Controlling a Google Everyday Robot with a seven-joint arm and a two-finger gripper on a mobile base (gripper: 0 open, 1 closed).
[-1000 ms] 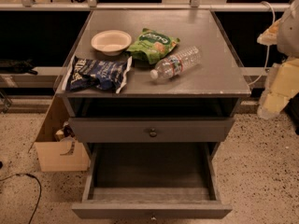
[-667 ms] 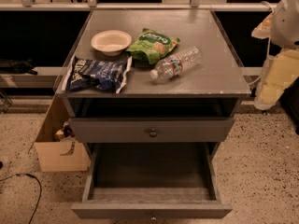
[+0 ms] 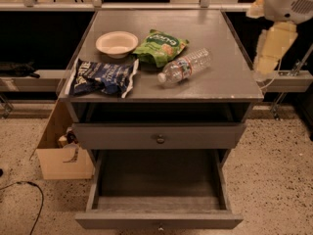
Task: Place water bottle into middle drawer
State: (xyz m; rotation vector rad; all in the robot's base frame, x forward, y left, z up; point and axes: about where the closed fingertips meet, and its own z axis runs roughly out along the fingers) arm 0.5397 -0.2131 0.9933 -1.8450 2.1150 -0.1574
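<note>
Camera view: the water bottle (image 3: 185,65) lies on the cabinet top (image 3: 215,28) at centre. The middle drawer (image 3: 159,182) stands open below. The gripper (image 3: 272,50) hangs at upper right, open.

We see a clear, red-banded water bottle (image 3: 185,66) and a green bag (image 3: 160,47) on the grey worktop (image 3: 230,80). The cream claw (image 3: 272,48) hangs far right.
</note>
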